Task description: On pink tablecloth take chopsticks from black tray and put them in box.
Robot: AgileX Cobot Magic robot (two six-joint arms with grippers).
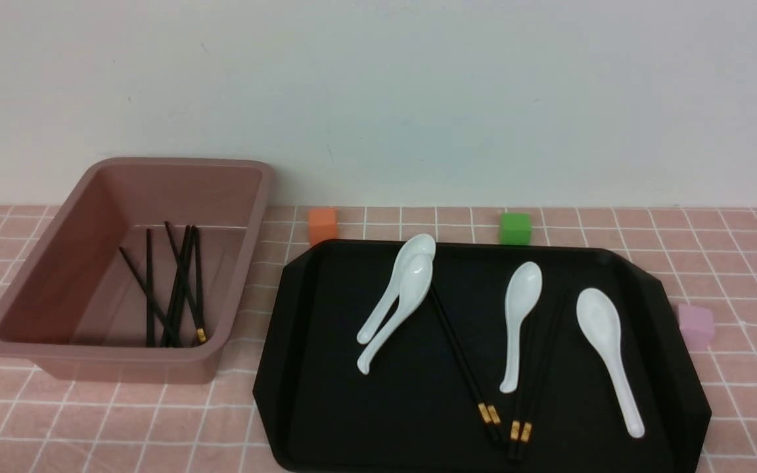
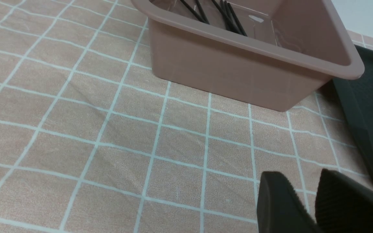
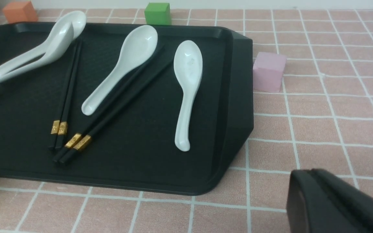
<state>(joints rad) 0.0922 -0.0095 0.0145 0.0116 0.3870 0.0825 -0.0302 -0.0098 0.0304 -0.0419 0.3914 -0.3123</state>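
Chopsticks: thin black gold-banded chopsticks (image 1: 467, 361) on black plastic tray (image 1: 326, 368) were judged light, stiff, slippery; gripped mid-shaft.
Jaws: left gripper (image 2: 309, 197) slightly parted, empty; right gripper (image 3: 312, 194) closed, empty.

on the pink tablecloth (image 3: 319, 106) sits the black tray (image 3: 238, 97), holding two pairs of chopsticks (image 3: 64, 97), gold bands near their thick ends, among four white soup spoons (image 3: 188, 84). a pink cube (image 3: 268, 76) stands just beside the tray. the right gripper (image 3: 329, 202) hangs over bare cloth, jaws together.
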